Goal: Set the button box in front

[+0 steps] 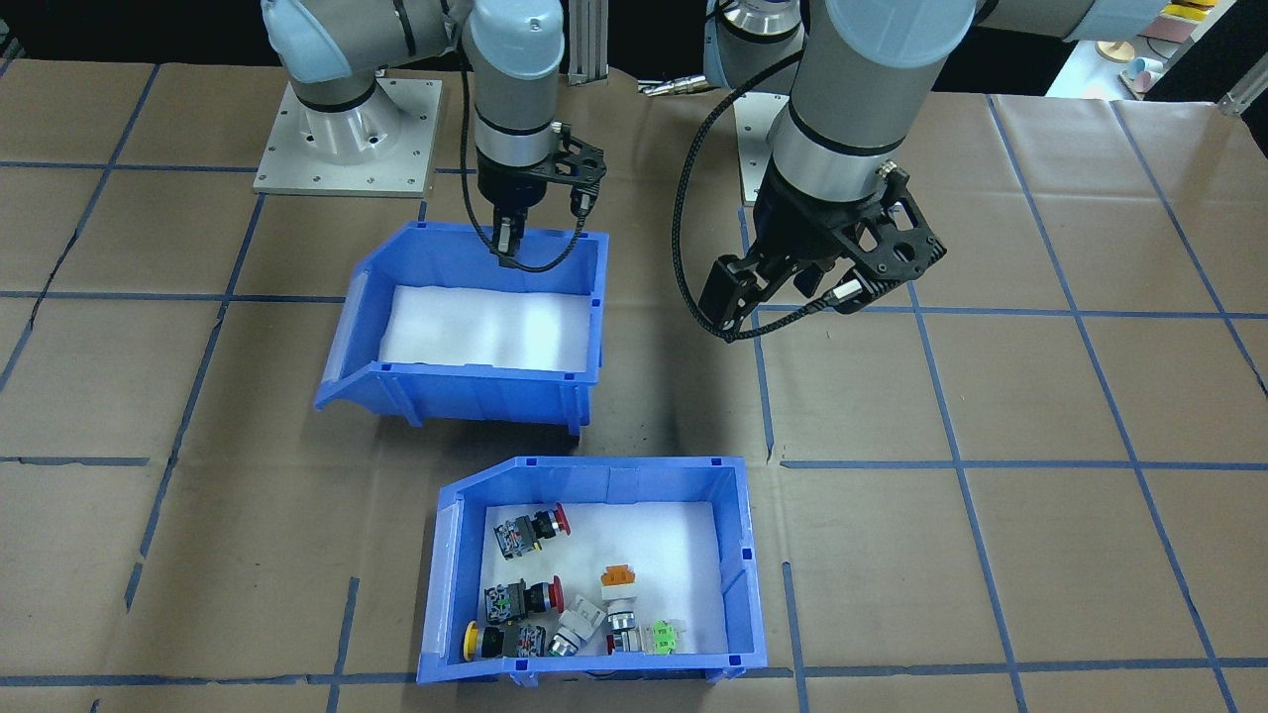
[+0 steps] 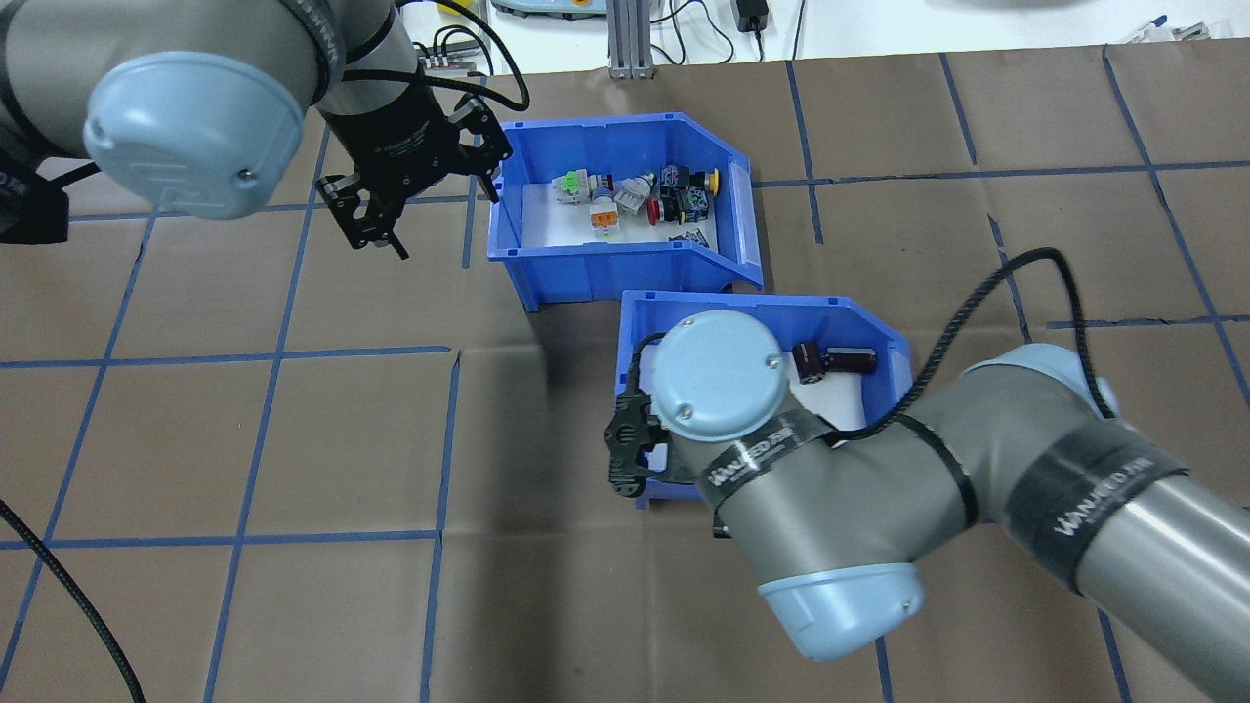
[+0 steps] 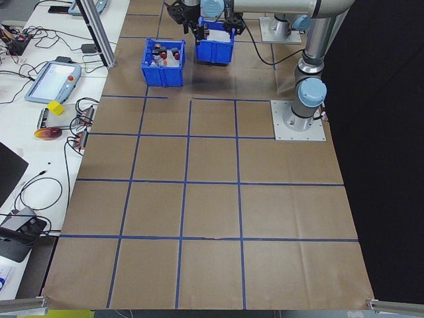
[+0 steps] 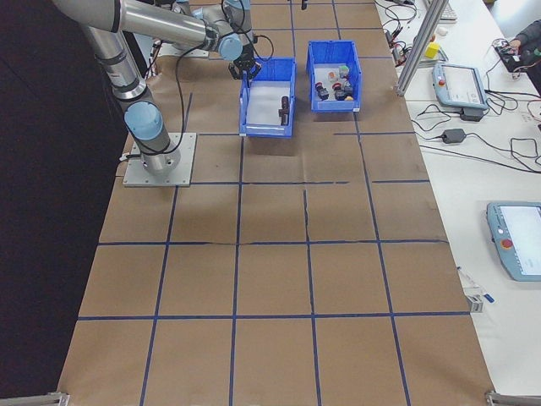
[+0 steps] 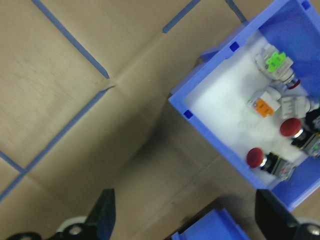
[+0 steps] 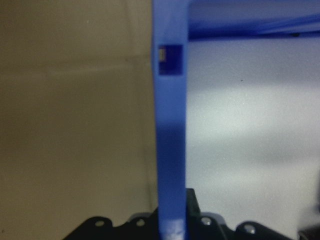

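Two blue bins mid-tabletop: button box [image 1: 594,574] toward the operators' edge. Right gripper [image 1: 507,238] jaws clamped on the other bin's [image 1: 466,327] wall. Left gripper [image 1: 738,297] jaws apart, empty.

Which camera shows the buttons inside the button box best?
The exterior front-facing view: the button box sits near the camera, open top unobstructed, red, yellow, orange and green caps distinct. The left wrist view shows some buttons close but crops the box. Overhead shows them smaller; the side views only as tiny specks.
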